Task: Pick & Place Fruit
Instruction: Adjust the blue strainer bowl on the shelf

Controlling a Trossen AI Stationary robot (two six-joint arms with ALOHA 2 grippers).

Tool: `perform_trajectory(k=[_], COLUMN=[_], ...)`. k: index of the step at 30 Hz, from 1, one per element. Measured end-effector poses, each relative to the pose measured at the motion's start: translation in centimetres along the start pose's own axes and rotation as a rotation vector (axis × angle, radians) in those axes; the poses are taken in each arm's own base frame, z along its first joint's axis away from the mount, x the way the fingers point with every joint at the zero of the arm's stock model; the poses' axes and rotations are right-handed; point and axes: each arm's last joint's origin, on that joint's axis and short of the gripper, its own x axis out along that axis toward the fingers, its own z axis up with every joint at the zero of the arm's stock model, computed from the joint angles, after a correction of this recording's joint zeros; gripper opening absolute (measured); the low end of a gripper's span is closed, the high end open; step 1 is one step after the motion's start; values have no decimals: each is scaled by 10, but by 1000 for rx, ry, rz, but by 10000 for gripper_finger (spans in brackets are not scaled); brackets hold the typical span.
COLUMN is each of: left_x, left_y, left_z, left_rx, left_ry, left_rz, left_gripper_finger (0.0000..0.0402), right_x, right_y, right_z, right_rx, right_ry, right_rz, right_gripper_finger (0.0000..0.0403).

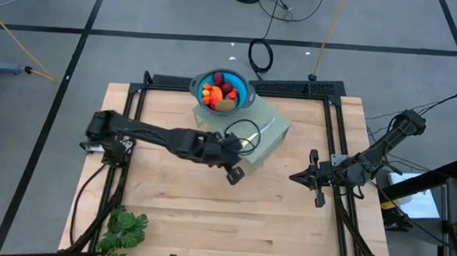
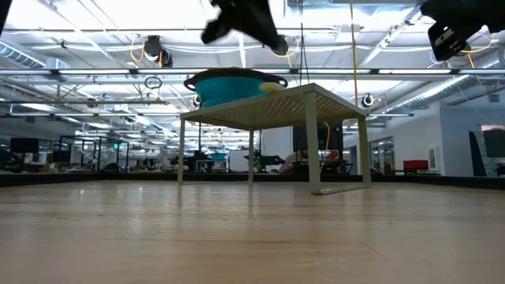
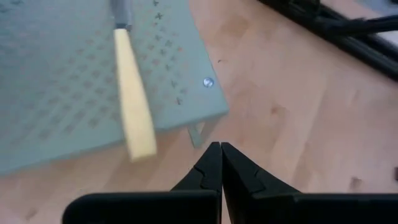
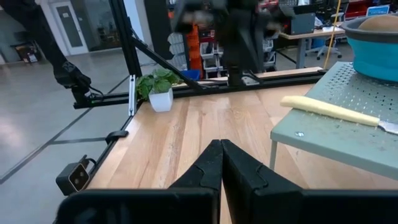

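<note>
Worktop (image 1: 232,214): pale wood, carrying a small grey-green perforated stand (image 1: 272,122) at its far middle.
Bowl (image 1: 246,92): blue, on the stand's far end.
Fruit (image 1: 221,92): heaped in the bowl, red, orange, olive-brown.
Knife (image 4: 329,110): yellow handle, lying on the stand beside the bowl.
Left hand (image 1: 234,174): fingers pressed together, empty, just off the stand's near edge.
Right hand (image 1: 296,178): pinched closed, empty, well apart from the stand.
Leafy bunch (image 1: 123,231): probably a toy, far from the stand.

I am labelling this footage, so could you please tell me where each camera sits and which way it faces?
High view: overhead, looking straight down; both arms, blue bowl of fruit.
Low view: tabletop height, level across; small stand, arms from above.
Left wrist view: over the stand's corner; own shut fingers, knife handle.
Right wrist view: across the table; own shut fingers.
Shared: both wrist views show the knife handle.
</note>
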Motion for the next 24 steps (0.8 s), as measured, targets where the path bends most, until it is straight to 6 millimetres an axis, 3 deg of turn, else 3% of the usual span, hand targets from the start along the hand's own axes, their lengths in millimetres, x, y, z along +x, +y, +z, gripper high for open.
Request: perform_trajectory(k=[7,11,24], left_x=[-70,-96,-121], left_y=[6,19,95], left_z=[2,4,23], left_rx=[-60,-68,-118], left_ry=[-110,-182,-146], left_rz=[89,198,510], left_gripper_finger=[0,0,0], right_x=[0,0,0], right_y=[0,0,0], right_z=[0,0,2], right_rx=[1,1,12], right_ry=[0,0,-13], right_rz=[1,1,2], right_gripper_finger=[0,0,0])
